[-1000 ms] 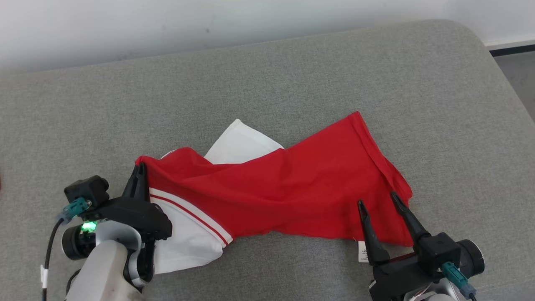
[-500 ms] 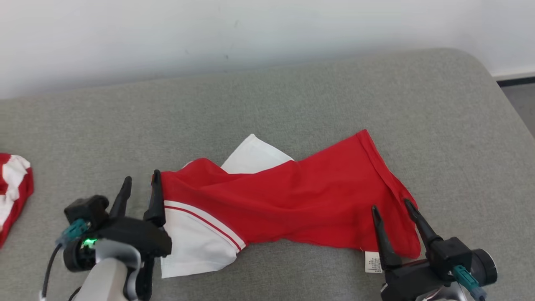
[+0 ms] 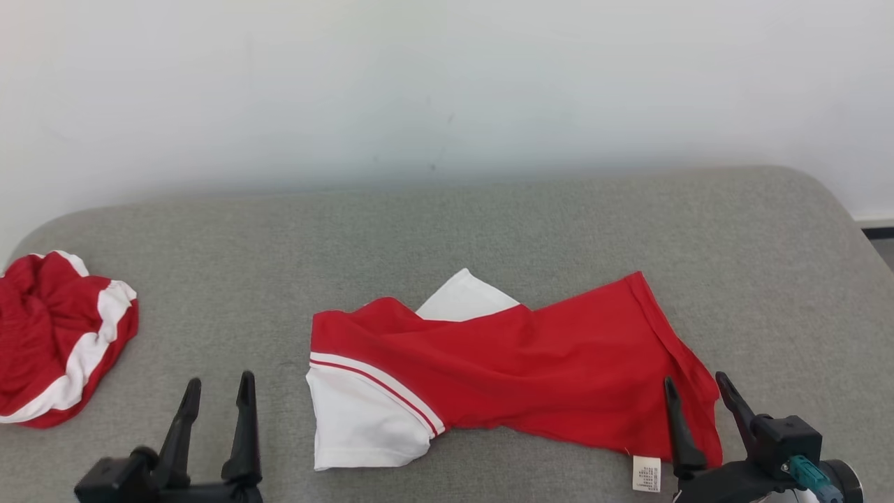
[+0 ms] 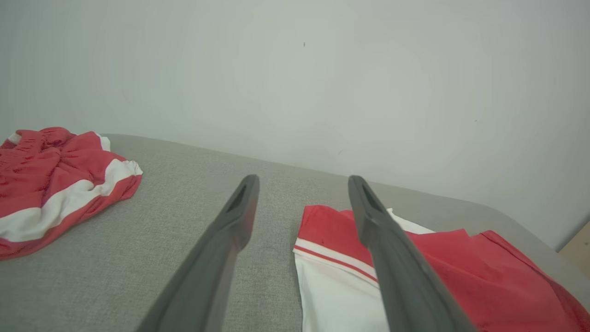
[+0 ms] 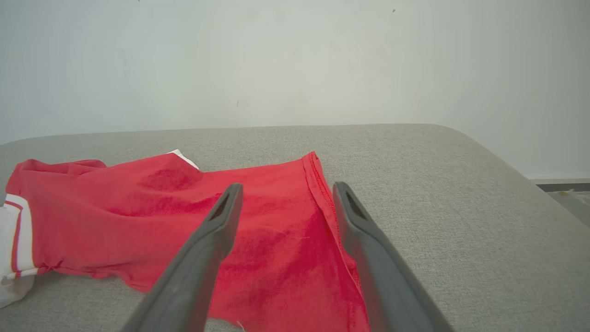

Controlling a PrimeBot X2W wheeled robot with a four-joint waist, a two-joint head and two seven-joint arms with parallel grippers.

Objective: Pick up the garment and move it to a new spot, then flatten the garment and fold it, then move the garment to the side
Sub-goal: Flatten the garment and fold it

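Note:
The garment (image 3: 531, 363), a red shirt with white sleeves and a red stripe, lies folded lengthwise across the middle of the grey cushion, a white label at its lower right corner. It also appears as the garment (image 4: 415, 272) and the garment (image 5: 193, 216) in the wrist views. My left gripper (image 3: 218, 388) stands open to the left of the white sleeve, apart from it, holding nothing. Open too, my right gripper (image 3: 698, 384) is over the shirt's right hem with nothing between its fingers.
A second red and white garment (image 3: 56, 342) lies bunched at the cushion's left edge, also seen as the bunched garment (image 4: 50, 180). The grey cushion (image 3: 489, 223) ends at a white wall behind. Its rounded right edge (image 5: 507, 184) drops to the floor.
My left gripper has opened, let go of the shirt's left end and drawn back to the left. The head camera has tilted up, bringing the bunched garment into view.

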